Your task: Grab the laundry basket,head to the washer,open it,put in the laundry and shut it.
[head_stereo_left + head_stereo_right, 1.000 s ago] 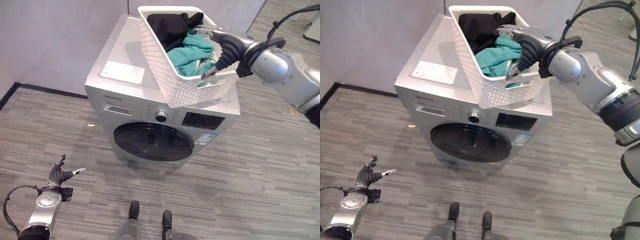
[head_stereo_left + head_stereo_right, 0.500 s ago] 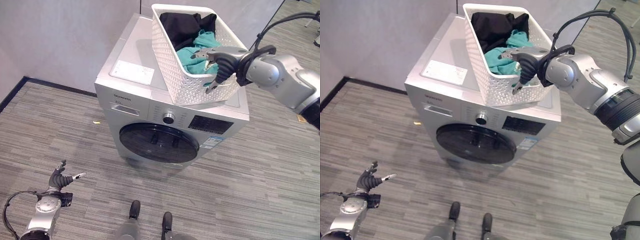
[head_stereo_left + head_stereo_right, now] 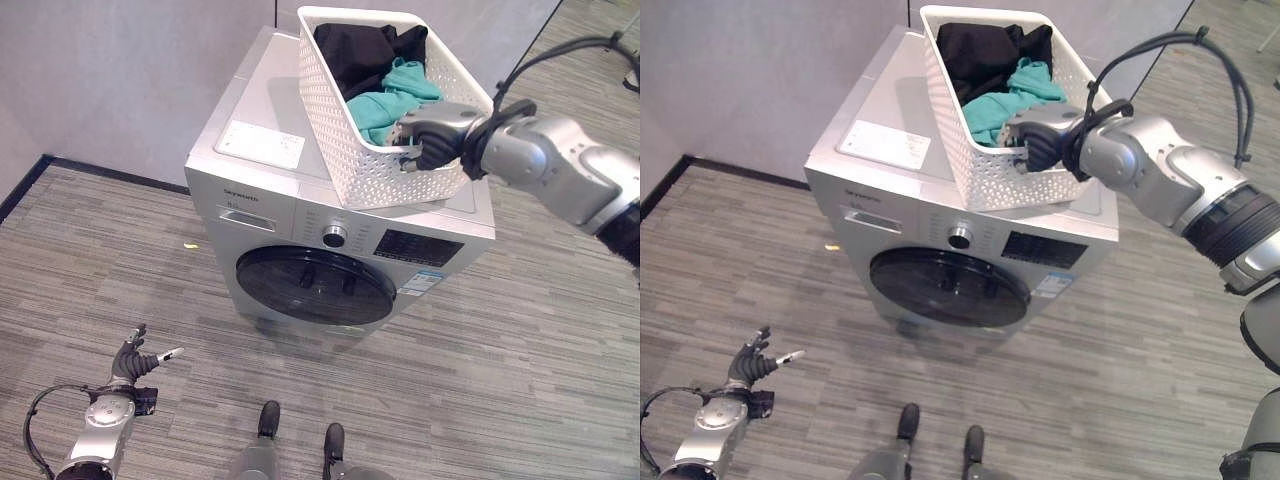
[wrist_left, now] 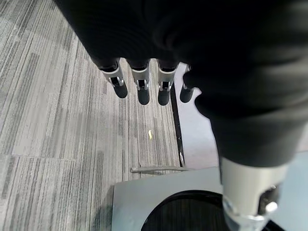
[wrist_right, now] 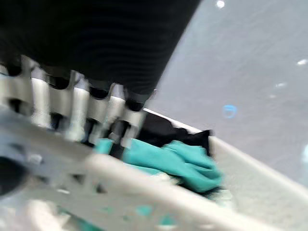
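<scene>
Basket atop labelled washer

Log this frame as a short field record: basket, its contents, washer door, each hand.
basket: white perforated plastic laundry basket, on top of the silver front-loading washer
contents: black garment and teal garment inside
washer door: dark round door, closed
right hand: fingers curled over the basket's near rim
left hand: low over the grey floor, fingers relaxed, holding nothing
</scene>
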